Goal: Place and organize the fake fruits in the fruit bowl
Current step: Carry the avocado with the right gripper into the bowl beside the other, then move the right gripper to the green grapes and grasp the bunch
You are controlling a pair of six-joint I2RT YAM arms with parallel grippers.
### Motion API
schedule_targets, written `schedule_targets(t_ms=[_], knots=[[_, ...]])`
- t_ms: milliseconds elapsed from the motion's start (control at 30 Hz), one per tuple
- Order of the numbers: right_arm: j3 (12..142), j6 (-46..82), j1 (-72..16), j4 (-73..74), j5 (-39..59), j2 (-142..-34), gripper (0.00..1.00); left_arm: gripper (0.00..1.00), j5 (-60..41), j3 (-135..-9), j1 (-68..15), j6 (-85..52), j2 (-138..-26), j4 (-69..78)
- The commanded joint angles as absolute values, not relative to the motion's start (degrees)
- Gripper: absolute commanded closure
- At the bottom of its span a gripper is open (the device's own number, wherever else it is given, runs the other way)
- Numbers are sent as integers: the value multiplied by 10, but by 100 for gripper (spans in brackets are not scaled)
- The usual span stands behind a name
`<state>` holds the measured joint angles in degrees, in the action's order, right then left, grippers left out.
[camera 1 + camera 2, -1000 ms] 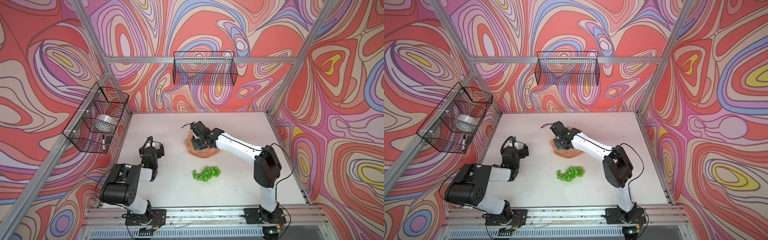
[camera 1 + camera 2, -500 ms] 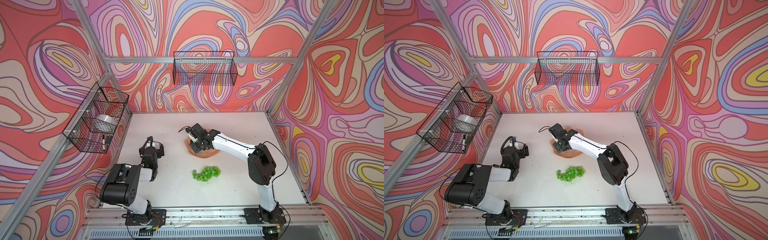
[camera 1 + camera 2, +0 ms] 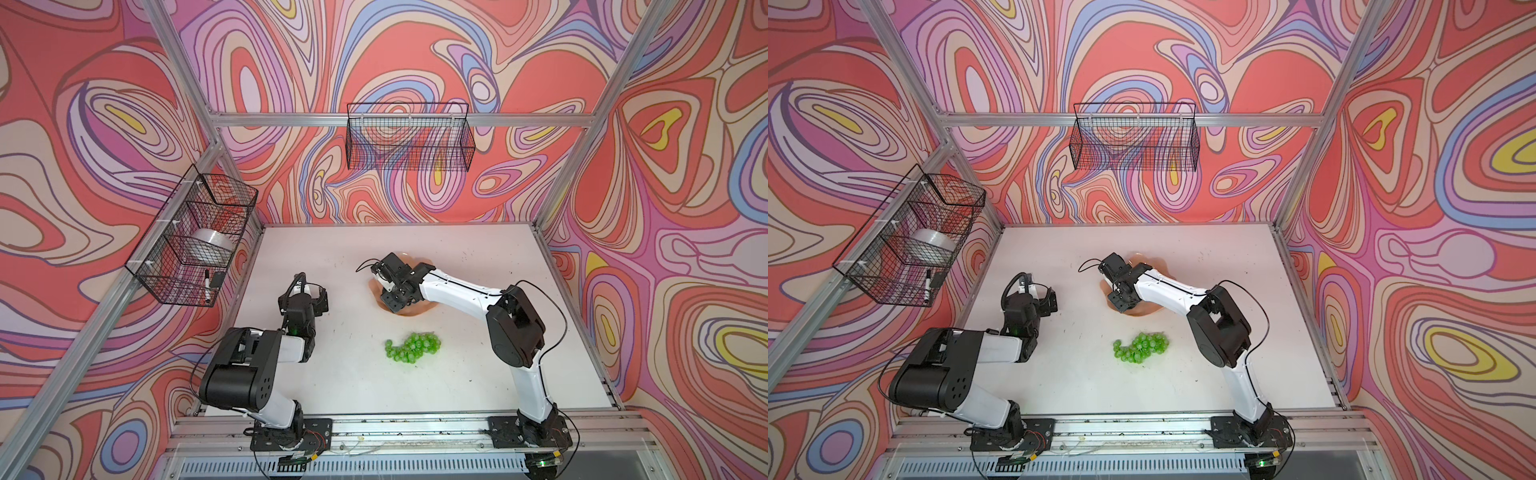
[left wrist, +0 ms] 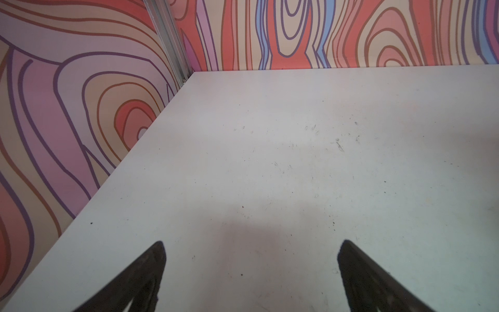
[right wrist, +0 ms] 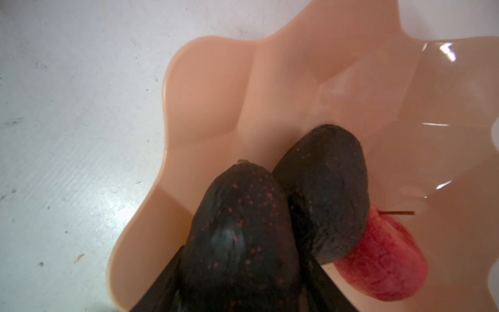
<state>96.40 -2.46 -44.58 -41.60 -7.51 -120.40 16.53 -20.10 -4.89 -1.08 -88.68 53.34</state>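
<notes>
Over the last second the right tool [image 3: 392, 300] slid from the far middle of the fruit bowl [image 3: 428, 308] toward the bowl's near left side, as both top views showed. The wrist turned with it, so the tool pointed more toward the near edge of the worktop [image 3: 478, 395]. It carried a speckled avocado [image 5: 237, 237] between its fingers. The right arm's elbow [image 3: 515, 328] drew in leftward, toward the centre of the worktop.
</notes>
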Motion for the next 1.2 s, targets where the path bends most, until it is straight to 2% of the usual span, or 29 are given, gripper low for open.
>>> schedule_targets(t_ms=[0, 333, 633, 733, 933, 1167], knots=[[957, -24, -443, -419, -75, -1214, 41, 0, 169, -207, -47, -9, -890, 539], [958, -18, -443, -411, -69, -1170, 29, 0, 169, -208, -47, -9, -889, 539], [945, -7, -442, -429, -85, -1091, 22, 0, 168, -207, -48, -9, -890, 540], [891, -8, -443, -447, -78, -1031, 21, 0, 169, -207, -47, -9, -890, 540], [729, -6, -454, -484, 20, -871, 8, 0, 169, -208, -47, -9, -890, 539], [628, 29, -473, -499, -1, -787, 6, 0, 169, -207, -47, -9, -890, 539]])
